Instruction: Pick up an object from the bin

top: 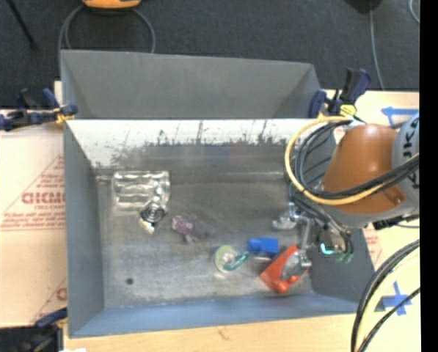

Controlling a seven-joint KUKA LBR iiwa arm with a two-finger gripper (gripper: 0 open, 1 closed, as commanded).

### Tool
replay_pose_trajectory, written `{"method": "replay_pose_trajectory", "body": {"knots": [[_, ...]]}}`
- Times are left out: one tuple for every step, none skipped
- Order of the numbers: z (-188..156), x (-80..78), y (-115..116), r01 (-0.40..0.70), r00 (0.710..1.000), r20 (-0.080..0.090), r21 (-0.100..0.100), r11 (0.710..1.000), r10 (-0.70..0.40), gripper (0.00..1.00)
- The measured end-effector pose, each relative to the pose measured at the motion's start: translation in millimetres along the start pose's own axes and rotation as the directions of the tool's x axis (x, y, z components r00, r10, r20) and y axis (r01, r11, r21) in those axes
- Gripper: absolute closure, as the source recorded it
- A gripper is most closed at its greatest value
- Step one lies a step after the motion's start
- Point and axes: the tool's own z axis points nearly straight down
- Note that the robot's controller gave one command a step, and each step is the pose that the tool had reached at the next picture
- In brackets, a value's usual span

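Orange wrist cover (358, 171) w/ looped cables hangs over the bin's right side, gripper (299, 259) low at a red piece.

Grey metal bin (204, 134) holds a few loose things, well spread. Biggest: clear plastic tumbler (139, 187) on its side, far-left of the floor. Red angular plastic piece (275, 276) lies near-right, by the near wall; the gripper overlaps its right end, but can't tell if it's spread or closed, or if the piece is pinched. Blue block (261, 246) sits just beyond the red piece, left of the gripper. Pale green see-through round thing (226, 259) is just left of the blue block. Small purple bit (182, 226) mid-floor. Tiny shiny metal bit (151, 215) just near of the tumbler.
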Motion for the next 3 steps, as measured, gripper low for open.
{"method": "replay_pose_trajectory", "body": {"knots": [[53.2,13.9,34.2,0.043,0.999,0.013,0.002,0.999,-0.043,0.0],[54.1,15.3,34.6,0.047,0.999,0.006,0.002,0.999,-0.047,1.0],[-66.9,0.3,23.9,0.078,0.997,0.016,0.004,0.997,-0.078,1.0]]}}
